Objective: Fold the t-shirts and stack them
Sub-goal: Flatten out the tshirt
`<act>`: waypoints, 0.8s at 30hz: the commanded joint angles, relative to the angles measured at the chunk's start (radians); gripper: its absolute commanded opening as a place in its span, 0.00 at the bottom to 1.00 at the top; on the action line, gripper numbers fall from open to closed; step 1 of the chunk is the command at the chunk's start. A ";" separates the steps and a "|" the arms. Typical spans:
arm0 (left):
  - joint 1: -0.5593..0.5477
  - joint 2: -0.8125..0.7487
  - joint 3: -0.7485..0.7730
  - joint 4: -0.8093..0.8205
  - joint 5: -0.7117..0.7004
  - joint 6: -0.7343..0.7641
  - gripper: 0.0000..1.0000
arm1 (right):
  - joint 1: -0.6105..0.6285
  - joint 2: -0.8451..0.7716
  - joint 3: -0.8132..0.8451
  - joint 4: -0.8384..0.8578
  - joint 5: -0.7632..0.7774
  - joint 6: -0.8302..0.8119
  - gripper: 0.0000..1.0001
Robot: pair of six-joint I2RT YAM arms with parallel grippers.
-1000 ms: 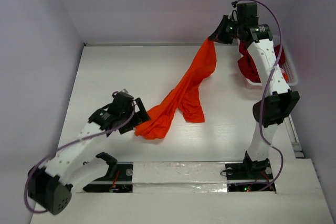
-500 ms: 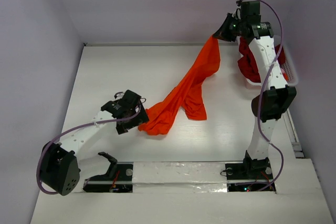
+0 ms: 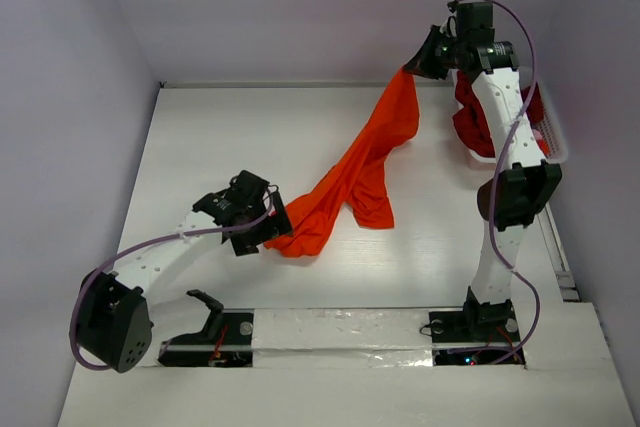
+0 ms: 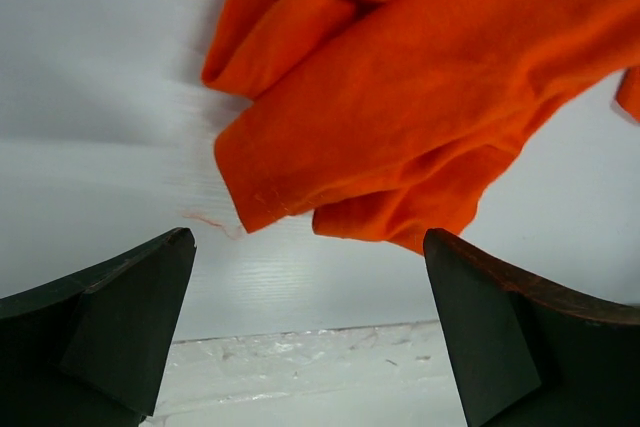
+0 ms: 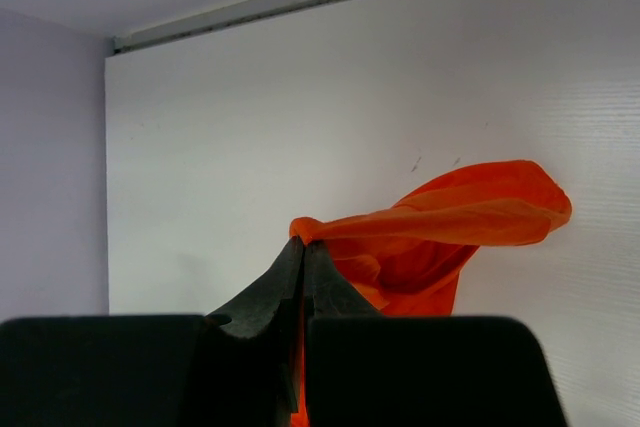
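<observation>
The bright orange t-shirt [image 3: 362,169] stretches from the far right down to the middle of the table. My right gripper [image 3: 407,71] is shut on its upper end and holds it lifted; the right wrist view shows the cloth [image 5: 450,222] pinched at the fingertips. The shirt's lower end [image 4: 420,117] lies bunched on the table. My left gripper [image 3: 277,232] is open and low, right next to that bunched end, with nothing between its fingers [image 4: 110,327]. A dark red t-shirt [image 3: 476,122] lies in the white basket [image 3: 556,147] at the far right.
The grey back wall and side walls close in the white table [image 3: 230,137]. A taped seam [image 3: 340,329] runs along the near edge between the arm bases. The right arm stands in front of the basket.
My left gripper has come down slightly beside the shirt's lower end. My right gripper has moved the upper end slightly toward the back wall and right, pulling the shirt along.
</observation>
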 commanded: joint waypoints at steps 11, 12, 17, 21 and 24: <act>-0.003 -0.038 -0.015 -0.083 0.059 0.051 0.85 | -0.013 0.002 0.050 0.026 -0.020 0.000 0.00; -0.003 -0.046 -0.011 -0.088 0.045 0.045 0.85 | -0.013 0.004 0.050 0.026 -0.021 0.000 0.00; -0.003 -0.035 0.003 -0.096 -0.030 0.008 0.83 | -0.013 -0.001 0.049 0.028 -0.024 0.000 0.00; -0.003 -0.032 -0.002 -0.053 -0.036 0.005 0.77 | -0.013 -0.007 0.044 0.028 -0.027 -0.002 0.00; -0.003 -0.018 -0.014 -0.016 -0.035 0.011 0.74 | -0.013 -0.008 0.038 0.028 -0.026 -0.003 0.00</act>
